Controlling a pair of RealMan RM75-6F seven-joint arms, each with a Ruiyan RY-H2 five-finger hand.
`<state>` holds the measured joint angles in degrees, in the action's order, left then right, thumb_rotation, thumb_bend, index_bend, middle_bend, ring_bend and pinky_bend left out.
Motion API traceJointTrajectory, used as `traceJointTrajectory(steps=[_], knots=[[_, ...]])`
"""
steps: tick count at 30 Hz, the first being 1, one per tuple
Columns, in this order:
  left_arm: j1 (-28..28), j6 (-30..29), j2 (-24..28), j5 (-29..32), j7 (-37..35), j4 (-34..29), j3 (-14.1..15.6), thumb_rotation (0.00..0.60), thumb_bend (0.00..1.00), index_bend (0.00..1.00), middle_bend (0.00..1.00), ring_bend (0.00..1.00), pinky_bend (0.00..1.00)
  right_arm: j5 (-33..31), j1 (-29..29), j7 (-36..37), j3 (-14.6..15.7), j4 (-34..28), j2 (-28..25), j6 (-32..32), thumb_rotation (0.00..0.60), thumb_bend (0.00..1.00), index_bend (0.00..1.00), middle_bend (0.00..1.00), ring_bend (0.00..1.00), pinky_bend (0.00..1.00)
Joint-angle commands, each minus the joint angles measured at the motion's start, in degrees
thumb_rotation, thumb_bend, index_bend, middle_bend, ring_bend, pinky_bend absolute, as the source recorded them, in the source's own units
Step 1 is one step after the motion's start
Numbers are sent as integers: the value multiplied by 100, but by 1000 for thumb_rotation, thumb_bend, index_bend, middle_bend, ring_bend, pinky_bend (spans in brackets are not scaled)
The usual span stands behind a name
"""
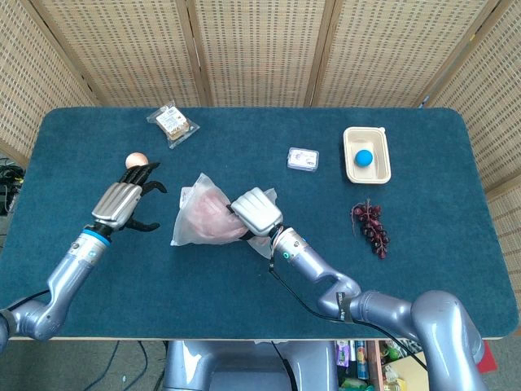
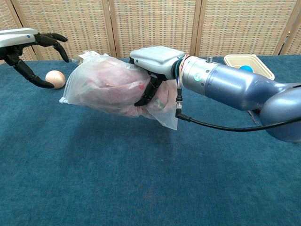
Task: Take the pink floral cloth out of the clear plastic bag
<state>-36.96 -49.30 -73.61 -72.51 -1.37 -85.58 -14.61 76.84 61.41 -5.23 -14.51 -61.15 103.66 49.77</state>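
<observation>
At centre frame our right hand (image 1: 257, 212) clamps the bag (image 1: 198, 221) near its right end, holding it clear of the table (image 1: 423, 277). The cloth (image 2: 110, 84) sits bunched inside. At left, our left hand (image 1: 122, 204) hovers with fingers spread, holding nothing, near the bag's left end. We judge cloth and bag light, limp and slippery; the left end seems the place to grasp.

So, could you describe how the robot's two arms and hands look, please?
Both arms are glossy silver-grey tubes. The right hand has a light grey back shell and black fingers; a black cable loops from its forearm, which bears a small green light. The left hand looks the same, with a blue ring at its wrist.
</observation>
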Motion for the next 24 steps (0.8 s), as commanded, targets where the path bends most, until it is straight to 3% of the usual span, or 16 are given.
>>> traceJointTrajectory(steps=[1,13,24], knots=[[-147,93,-153,55,140,98,41,600,179,334,0,0,0,-13,-1,-7,-6,-14,-10,-11,600,396,667,778,687,621],[-429,95,-497,165,64,68,58,600,180,334,0,0,0,-158,5,-172,-59,-151,-82,-104,600,396,667,779,687,621],[-506,257,-98,570,55,-381,-12,600,179,340,0,0,0,-216,-39,-305,-37,-240,-163,-107,600,396,667,779,687,621]])
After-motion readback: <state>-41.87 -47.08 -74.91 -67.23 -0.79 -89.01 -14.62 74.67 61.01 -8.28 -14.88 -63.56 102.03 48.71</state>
